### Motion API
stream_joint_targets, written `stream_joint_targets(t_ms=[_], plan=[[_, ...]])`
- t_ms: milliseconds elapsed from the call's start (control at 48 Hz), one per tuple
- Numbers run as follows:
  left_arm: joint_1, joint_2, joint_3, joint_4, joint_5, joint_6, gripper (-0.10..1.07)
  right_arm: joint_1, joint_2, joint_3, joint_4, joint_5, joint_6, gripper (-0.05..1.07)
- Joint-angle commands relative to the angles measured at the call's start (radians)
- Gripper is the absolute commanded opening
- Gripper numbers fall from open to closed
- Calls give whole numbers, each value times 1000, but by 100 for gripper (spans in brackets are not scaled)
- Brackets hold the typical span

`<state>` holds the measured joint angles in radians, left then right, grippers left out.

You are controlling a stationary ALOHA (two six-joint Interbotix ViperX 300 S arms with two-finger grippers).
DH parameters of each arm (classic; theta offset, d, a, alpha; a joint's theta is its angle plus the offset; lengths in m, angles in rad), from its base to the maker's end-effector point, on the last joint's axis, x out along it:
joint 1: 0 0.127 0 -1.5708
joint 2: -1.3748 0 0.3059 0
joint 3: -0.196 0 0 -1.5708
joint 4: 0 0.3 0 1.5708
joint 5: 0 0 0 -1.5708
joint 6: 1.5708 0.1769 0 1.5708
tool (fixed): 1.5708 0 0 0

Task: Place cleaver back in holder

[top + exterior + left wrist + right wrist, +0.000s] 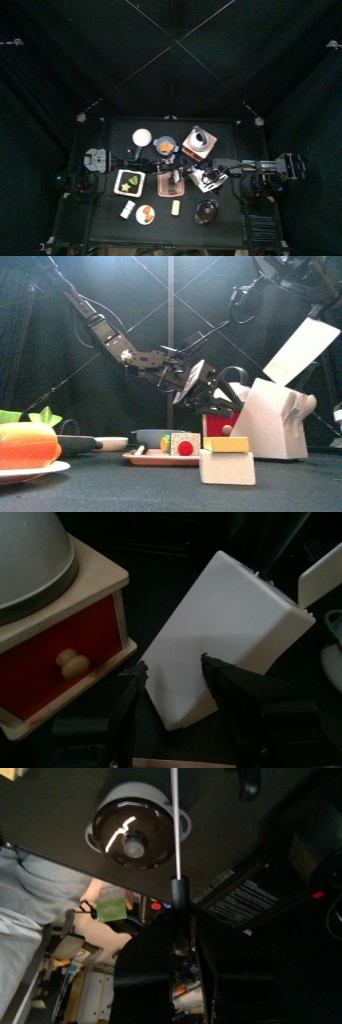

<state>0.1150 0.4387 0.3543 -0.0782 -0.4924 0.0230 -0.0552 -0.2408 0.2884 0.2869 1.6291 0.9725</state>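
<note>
Pale cleaver (305,348) is pinched tight in the right claw (175,918). It leans, low end at the top of the holder (274,421), right of the table's centre. The left claw (174,697) is open against the holder's side.

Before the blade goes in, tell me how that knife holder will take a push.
The holder sits squat on a broad base, so a push probably won't tip it. It looks solid and stiff. The left gripper at its side may steady it.

Thin pale edge of cleaver (175,838) running up from right gripper (178,933), jaws pinching it. Round dark bowl (138,828) sitting behind. Person's sleeve (34,893) showing beyond.
</note>
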Motion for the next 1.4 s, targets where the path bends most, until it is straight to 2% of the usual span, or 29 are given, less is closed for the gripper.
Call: stream_joint_targets(t_ms=[0, 604, 1062, 1375], plan=[[-2, -28, -18, 3, -5, 0, 85, -2, -11, -31, 5, 0, 0, 35], [-3, -26, -21, 5, -3, 2, 85, -2, 8, -3, 28, 0, -2, 35], [-3, -28, -23, 12, -3, 2, 85, -49, 18, -9, 12, 0, -5, 36], [-2, -28, -25, 15, -3, 2, 85, -52, 43, -11, 31, 0, -5, 36]])
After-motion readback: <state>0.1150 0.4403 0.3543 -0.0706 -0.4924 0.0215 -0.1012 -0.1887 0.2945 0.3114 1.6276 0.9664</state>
